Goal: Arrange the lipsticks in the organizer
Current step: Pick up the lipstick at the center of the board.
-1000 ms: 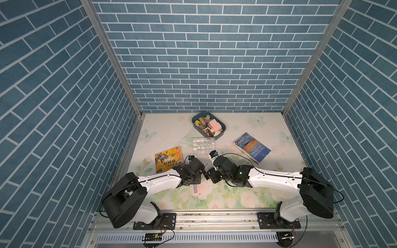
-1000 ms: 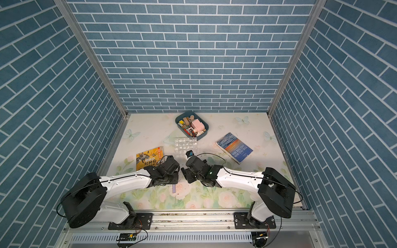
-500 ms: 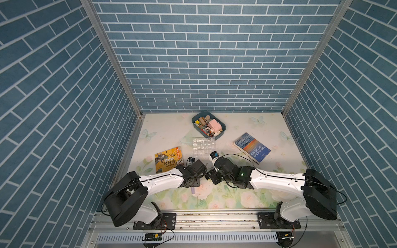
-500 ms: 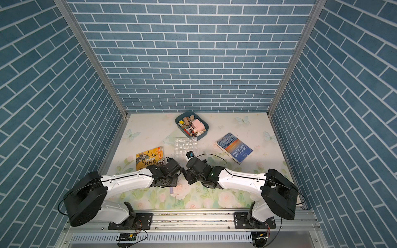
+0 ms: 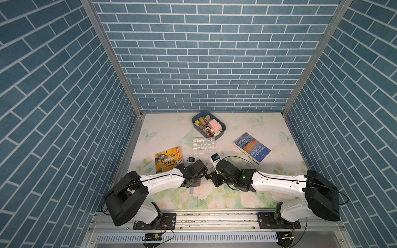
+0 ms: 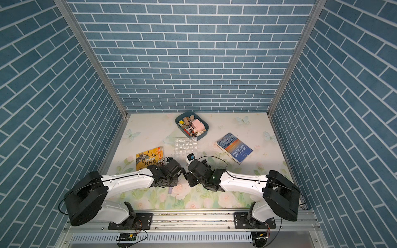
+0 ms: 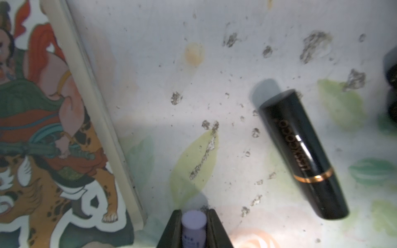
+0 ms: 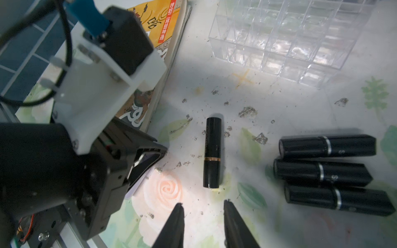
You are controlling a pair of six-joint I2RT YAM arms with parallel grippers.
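Left pincer [image 7: 194, 212] has just closed on lilac lipstick [image 7: 194, 224] lying on tabletop [image 7: 214, 64]; pickup begun. Right pincer [image 8: 203, 204], jaws apart and empty, hovers near gold-banded lipstick [image 8: 212, 154]. Organizer [image 8: 290, 38] cells look empty.

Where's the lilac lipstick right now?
In the left wrist view, the lilac lipstick is clamped in the left tool, with the yellow picture book on one side and the gold-banded black lipstick on the other.

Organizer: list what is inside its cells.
In both top views the organizer shows only empty-looking cells, nothing covering them. The right wrist view cuts off its far cells. Tiny items cannot be ruled out.
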